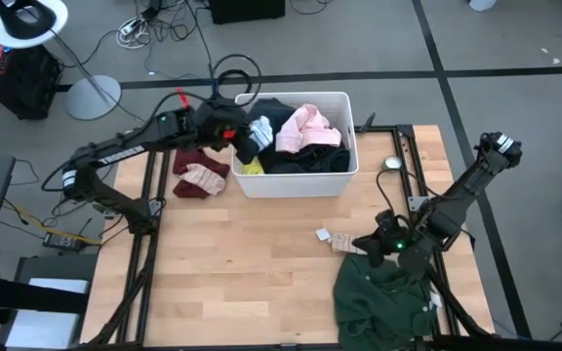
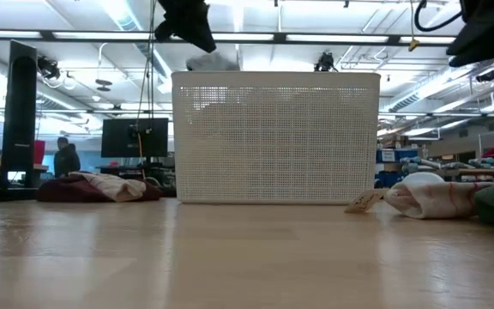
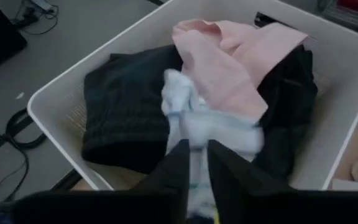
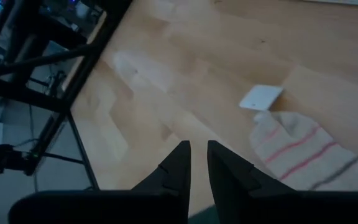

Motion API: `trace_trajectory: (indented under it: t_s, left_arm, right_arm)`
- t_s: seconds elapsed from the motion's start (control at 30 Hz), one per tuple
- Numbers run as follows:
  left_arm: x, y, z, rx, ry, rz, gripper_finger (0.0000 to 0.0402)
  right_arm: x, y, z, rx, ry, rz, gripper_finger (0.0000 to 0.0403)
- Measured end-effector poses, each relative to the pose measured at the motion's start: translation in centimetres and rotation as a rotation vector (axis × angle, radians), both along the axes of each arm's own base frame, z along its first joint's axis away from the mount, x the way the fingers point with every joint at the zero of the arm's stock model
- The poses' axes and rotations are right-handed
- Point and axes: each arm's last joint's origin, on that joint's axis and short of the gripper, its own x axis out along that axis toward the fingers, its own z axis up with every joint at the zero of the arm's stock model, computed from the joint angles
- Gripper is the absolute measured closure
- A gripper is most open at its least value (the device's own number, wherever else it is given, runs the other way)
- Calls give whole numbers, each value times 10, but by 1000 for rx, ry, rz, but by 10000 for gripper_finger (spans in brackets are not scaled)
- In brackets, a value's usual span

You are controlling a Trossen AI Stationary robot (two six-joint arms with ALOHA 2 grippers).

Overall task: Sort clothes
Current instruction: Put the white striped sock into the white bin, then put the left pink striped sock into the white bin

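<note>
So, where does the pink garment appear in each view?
High view: pink garment lies in the white bin, upper middle.
Low view: not visible; the bin wall hides it.
Left wrist view: upper middle, inside the bin.
Right wrist view: not in it.
Shared landmark: the white bin.

White bin (image 1: 344,174) on wooden table (image 1: 242,263) — person (image 2: 65,156) behind.

We see the left pincer (image 1: 252,136) over the white bin (image 1: 344,168), beside a pale cloth (image 1: 260,127) and a pink piece (image 1: 305,127). Maroon and pink garments (image 1: 200,172) lie left. The right pincer (image 1: 371,247) sits beside a striped sock (image 1: 347,244), by a dark green top (image 1: 383,302) on the bench (image 1: 242,273).
</note>
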Motion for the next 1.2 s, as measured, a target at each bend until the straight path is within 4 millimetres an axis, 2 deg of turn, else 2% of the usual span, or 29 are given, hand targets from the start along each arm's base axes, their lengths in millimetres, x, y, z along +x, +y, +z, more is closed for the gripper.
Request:
trace_trajectory:
  t_s: [0.17, 0.3, 0.4, 0.57, 0.8, 0.93, 1.2]
  left_arm:
    - [2, 1, -3, 0, 22, -18, 285]
    - [-7, -6, 5, 63, 51, -68, 273]
    - [-30, -15, 7, 74, 156, -52, 272]
    - [-68, -27, 7, -44, 263, 60, 272]
    - [-95, -33, 6, -105, 340, 107, 274]
    - [-99, -34, -18, -157, 316, 89, 275]
    - [-110, -38, -97, -348, 90, 161, 275]
  right_arm:
    - [5, -3, -1, 14, 21, 0, 346]
    - [7, -5, -1, 19, 24, -7, 348]
    - [8, -5, -1, 25, 17, -12, 348]
    - [11, -5, 2, 31, -10, -11, 349]
    - [15, -7, 3, 7, -23, -9, 350]
    - [18, -10, 4, -8, -27, -15, 350]
    - [22, -9, 8, -20, -68, 4, 350]
